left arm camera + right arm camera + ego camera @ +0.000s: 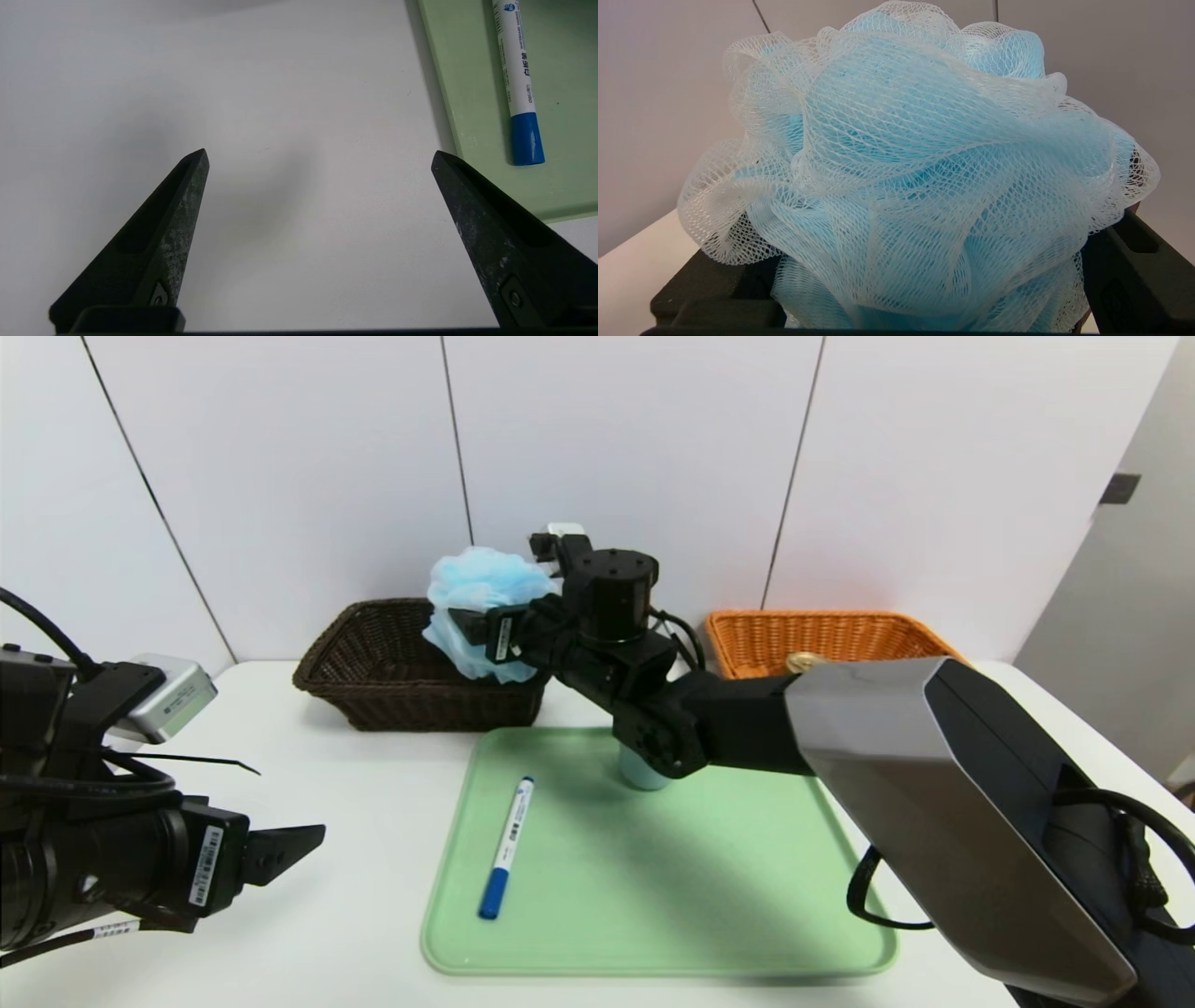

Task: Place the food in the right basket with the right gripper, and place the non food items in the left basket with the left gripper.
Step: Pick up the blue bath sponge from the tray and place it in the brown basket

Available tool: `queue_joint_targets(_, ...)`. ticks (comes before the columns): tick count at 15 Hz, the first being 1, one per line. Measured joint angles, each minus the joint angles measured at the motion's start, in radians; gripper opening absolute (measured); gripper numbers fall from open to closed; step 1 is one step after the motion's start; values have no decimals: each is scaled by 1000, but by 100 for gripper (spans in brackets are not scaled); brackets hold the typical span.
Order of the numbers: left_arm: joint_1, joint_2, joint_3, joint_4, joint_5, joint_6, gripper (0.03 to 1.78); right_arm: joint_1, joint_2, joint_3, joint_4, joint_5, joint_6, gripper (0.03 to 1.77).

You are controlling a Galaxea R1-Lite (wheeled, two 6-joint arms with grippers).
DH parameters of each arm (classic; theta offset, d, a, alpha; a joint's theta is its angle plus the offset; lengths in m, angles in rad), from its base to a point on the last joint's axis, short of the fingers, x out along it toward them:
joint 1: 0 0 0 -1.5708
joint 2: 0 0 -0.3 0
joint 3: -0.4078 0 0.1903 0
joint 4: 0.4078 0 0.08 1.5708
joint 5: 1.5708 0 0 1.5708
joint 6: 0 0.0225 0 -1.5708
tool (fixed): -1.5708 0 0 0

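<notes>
A white table (355,821) seen from the robot's head, with a pale green tray (653,896) in the middle, a dark brown basket (373,663) at the back left and an orange basket (840,639) at the back right. The right gripper (485,625), on a black and silver-grey arm, reaches across the tray toward the dark basket, with a fluffy light-blue bath puff (476,597) between its fingers above that basket's right end. In the right wrist view the puff (906,177) fills the gap between the two fingers, which stand wide apart; whether they are gripping it or have let go cannot be told. The puff looks very light, soft and springy, so it would squash under any squeeze and its mesh could snag on a fingertip or on the wicker. A white marker with a blue cap (505,849) lies on the tray's left part; it looks stiff, smooth and likely to roll, best pinched across the barrel. A grey-blue cup (639,773) is mostly hidden behind the right arm. A gold can lid (803,662) shows in the orange basket. The left gripper (280,849) hovers over bare table left of the tray, jaws wide apart and empty. There is open room on that side, with only the tray's raised rim near the marker.
</notes>
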Motion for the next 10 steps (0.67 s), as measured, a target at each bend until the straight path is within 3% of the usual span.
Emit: queue_joint_targets(10,0,8,-28,1,-1,0,169,-8,-28,0,49,-4,-11,169)
